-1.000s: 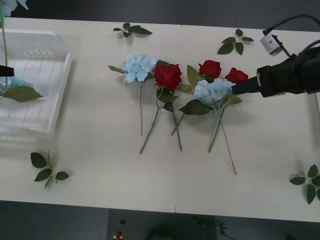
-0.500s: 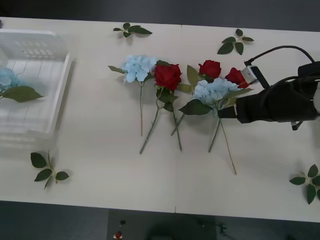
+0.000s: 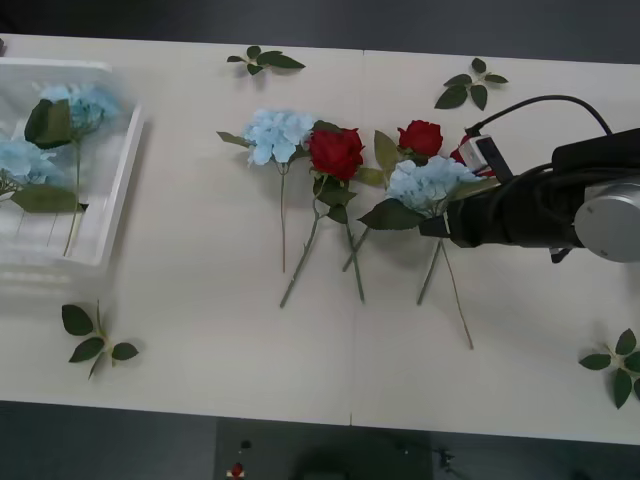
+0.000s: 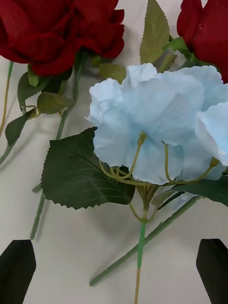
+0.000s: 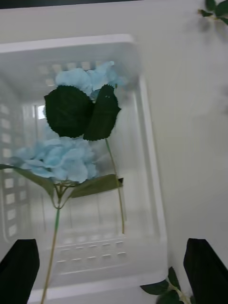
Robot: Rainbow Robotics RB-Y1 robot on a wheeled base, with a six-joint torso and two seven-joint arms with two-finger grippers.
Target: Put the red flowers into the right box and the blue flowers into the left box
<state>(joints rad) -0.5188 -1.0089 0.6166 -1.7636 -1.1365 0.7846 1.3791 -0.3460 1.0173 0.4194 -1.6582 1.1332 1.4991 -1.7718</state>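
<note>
1. The left box [image 3: 118, 190] sat at the table's [image 3: 200, 330] left edge and now held two blue flowers [image 3: 82, 103]. Half a second earlier only one head showed there, at the box's left side; the second one, with two dark leaves over its head, had arrived since.
2. In the left wrist view the left gripper [image 5: 114, 266] hung above the box with its black fingers [image 5: 19, 261] spread wide at the two corners, holding nothing. Both blue heads [image 5: 57, 159] lay inside the box [image 5: 152, 156], stems pointing toward the gripper.
3. The right gripper [image 3: 437, 227] had pushed further left along the table than half a second before, its tip now at the stem just below the right-hand blue flower's head [image 3: 428, 182].
4. In the right wrist view the right gripper [image 4: 116, 270] stood wide open and empty, one black finger [image 4: 16, 268] on each side of that blue flower's green stem [image 4: 140, 242], without touching it.
5. The other loose blue flower [image 3: 277, 133] lay at the left of the central bunch, unmoved.
6. The red flowers [image 3: 336, 152] also lay where they were: one beside that blue head, one [image 3: 420, 137] above the right blue head, and a third partly hidden behind the right arm's wrist camera.
7. Green leaf sprigs [image 3: 95, 340] stayed scattered around the table edges.
</note>
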